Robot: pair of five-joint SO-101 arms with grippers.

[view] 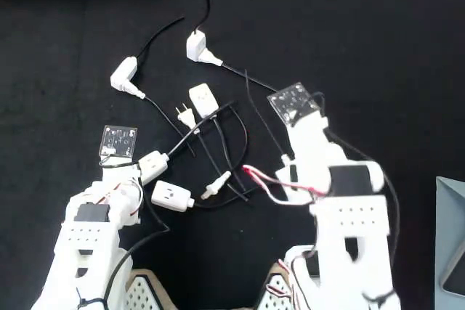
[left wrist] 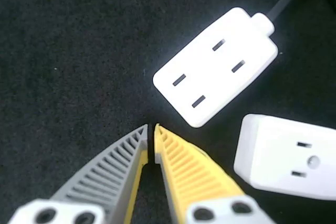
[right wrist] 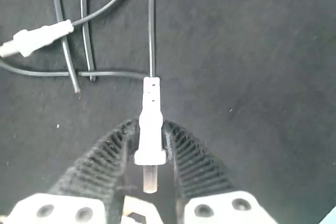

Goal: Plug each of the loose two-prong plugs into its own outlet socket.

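R tool point(right wrist: 149, 128): you're gripping a white plug point(right wrist: 149, 114), both fingers clamped on its body. The plug sits lengthwise between them. One prong shows, pointing back toward the wrist, and its cord point(right wrist: 151, 24) runs straight out past the tips over the black bench point(view: 378, 49). It's held dead centre in the tool, not skewed.

A slim white connector point(right wrist: 37, 38) lies off to one side of that plug on crossed cords, apart from the tool.

L tool point(left wrist: 151, 128): closed on nothing, grey and yellow tips touching and pointed down at the bench. A double socket block point(left wrist: 215, 74) lies flat just beyond the tips, slots up, near but not touching. A second socket point(left wrist: 286, 156) sits just beside the yellow finger and close to the block, with a gap between them.

High view: both sockets lie by your L arm. Your R arm's wrist is well apart from them, across the cord tangle.

A loose two-prong plug point(view: 186, 116) lies mid-bench, prongs bare, just beside a white block point(view: 203, 99). Neither tool is near it.
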